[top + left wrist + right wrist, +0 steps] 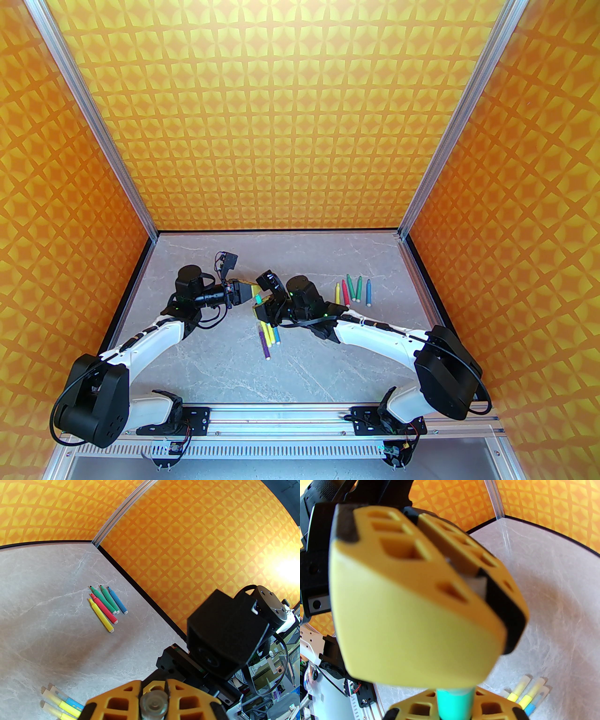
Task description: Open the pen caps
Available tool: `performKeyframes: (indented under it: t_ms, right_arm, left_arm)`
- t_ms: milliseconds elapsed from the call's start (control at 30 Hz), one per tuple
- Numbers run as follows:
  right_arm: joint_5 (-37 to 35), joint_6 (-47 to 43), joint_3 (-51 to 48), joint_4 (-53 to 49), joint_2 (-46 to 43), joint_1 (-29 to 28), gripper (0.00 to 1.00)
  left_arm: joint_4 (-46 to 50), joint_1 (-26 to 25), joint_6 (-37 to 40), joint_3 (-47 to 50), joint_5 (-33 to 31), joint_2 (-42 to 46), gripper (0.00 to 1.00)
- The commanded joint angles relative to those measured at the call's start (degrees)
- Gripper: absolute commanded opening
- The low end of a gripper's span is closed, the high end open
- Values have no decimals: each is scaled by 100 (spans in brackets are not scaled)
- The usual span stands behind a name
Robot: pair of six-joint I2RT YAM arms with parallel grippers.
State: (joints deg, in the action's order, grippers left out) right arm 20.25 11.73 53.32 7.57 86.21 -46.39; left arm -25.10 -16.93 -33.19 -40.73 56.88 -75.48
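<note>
The left pincer (243, 293) is clamped on a clear pen cap (153, 703), up above the worktop (225, 356). The teal pen (454, 700) runs straight from it to the right pincer (262, 308), which squeezes the barrel tight. To pop the cap off, both should pull apart along that line.

High rear camera looking down, wrist cameras close (facing each other), sharing tabletop (225, 365).
</note>
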Motion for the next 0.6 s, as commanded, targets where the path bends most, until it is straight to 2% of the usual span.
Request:
performKeyframes:
  t_ms: [0,100,567]
  right_arm:
    - [81,-8,-312,-4,-206,-1,6]
    - [111,52,-582,114,-360,0,0]
    - [15,243,-1788,342,-929,-1,0]
  left_arm:
    - [22,-12,5,-161,-26,175,3]
    - [2,-4,-59,-207,-87,122,0]
    - [-230,124,-452,-136,-645,131,0]
